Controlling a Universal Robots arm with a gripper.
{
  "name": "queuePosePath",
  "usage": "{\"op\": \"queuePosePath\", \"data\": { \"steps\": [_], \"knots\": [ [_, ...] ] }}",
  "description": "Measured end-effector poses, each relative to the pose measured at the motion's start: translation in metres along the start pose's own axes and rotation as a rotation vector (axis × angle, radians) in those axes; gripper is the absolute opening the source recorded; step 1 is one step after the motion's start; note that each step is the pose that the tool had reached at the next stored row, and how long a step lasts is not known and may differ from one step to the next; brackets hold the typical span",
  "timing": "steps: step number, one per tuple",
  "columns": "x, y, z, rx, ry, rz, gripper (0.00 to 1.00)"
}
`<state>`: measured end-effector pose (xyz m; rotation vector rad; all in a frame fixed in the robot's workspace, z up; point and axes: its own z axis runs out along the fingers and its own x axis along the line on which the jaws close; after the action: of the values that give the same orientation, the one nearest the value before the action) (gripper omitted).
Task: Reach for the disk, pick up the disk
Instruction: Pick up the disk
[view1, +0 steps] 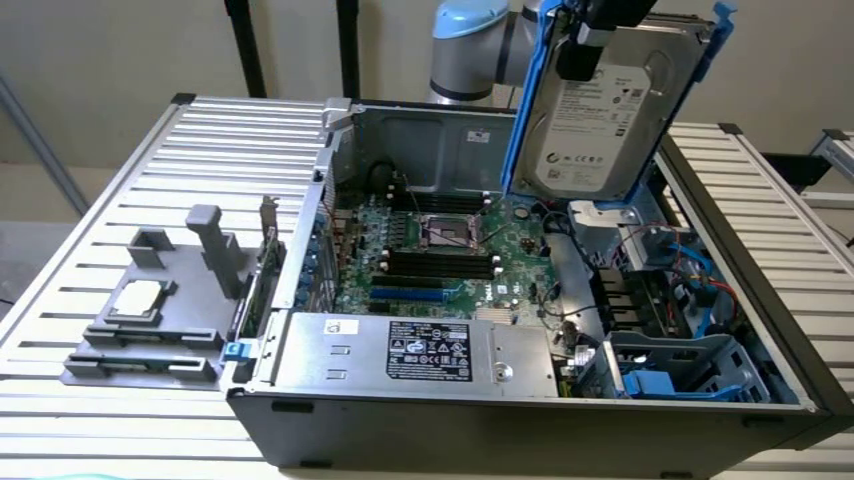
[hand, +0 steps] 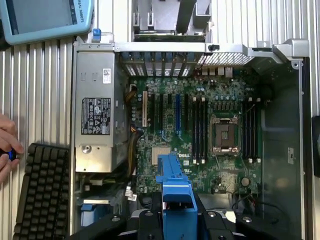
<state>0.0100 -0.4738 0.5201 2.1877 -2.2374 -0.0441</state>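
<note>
The disk (view1: 607, 115), a silver-grey hard drive with a white label and bright blue rails, hangs tilted in the air above the far right part of the open computer case (view1: 307, 250). My gripper (view1: 590, 45) comes down from above and is shut on the disk's upper end. In the wrist view the disk's blue rail (hand: 175, 187) shows end-on between the black fingers (hand: 145, 225), with the motherboard (hand: 200, 125) far below it.
Inside the case lie a silver power supply box (view1: 400, 350) with a black label and a blue drive cage (view1: 681, 370). A grey fixture (view1: 154, 310) with a small square chip stands on the slatted table. A keyboard (hand: 42, 190), a person's hand (hand: 6, 147) and a teach pendant (hand: 45, 17) are beside the case.
</note>
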Motion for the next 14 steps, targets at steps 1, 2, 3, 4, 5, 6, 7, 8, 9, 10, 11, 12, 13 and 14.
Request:
{"op": "queuePosePath", "data": {
  "steps": [1,2,3,4,5,6,7,8,9,10,11,12,13,14],
  "knots": [
    [0.003,-0.0015,-0.0001,0.0,-0.0003,0.0,0.33],
    [0.005,-0.0031,-0.0002,-0.0001,-0.0005,0.0,0.33],
    [0.008,-0.0048,-0.0003,-0.0001,-0.0009,0.0,0.33],
    [0.011,-0.0066,-0.0003,-0.0001,-0.0014,0.0,0.33],
    [0.013,-0.0084,-0.0004,-0.0001,-0.0018,0.0,0.33],
    [0.016,-0.0102,-0.0005,-0.0001,-0.0021,0.0,0.33],
    [0.018,-0.0121,-0.0006,-0.0001,-0.0024,0.0,0.33],
    [0.021,-0.0139,-0.0007,-0.0001,-0.0027,0.0,0.33],
    [0.023,-0.0158,-0.0007,-0.0001,-0.0031,0.0,0.33],
    [0.026,-0.0177,-0.0008,-0.0001,-0.0034,0.0,0.33],
    [0.029,-0.0198,-0.0009,-0.0001,-0.0037,0.0,0.33],
    [0.031,-0.022,-0.001,-0.0001,-0.004,0.0,0.33],
    [0.033,-0.0245,-0.0011,-0.0001,-0.0041,0.0,0.33],
    [0.035,-0.0272,-0.0012,-0.0001,-0.0045,0.0,0.33]
  ]
}}
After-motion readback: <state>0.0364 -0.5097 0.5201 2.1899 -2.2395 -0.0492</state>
